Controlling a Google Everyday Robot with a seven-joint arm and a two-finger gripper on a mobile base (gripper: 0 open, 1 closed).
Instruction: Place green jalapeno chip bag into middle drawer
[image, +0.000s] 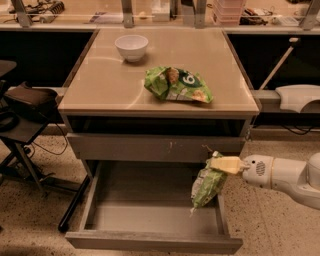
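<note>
My gripper (219, 163), with pale yellow fingers on a white arm coming in from the right, is shut on the top edge of the green jalapeno chip bag (206, 185). The bag hangs down from the fingers over the right side of the open middle drawer (150, 242), above its grey inside floor (145, 200). The drawer is pulled out toward me and nothing else shows inside it.
Above the open drawer is a closed grey drawer front with pale scratch marks (160, 147). On the tan tabletop (100, 80) lie a brighter green bag with a "6" logo (177, 85) and a white bowl (131, 47). A dark chair (22, 107) stands at left.
</note>
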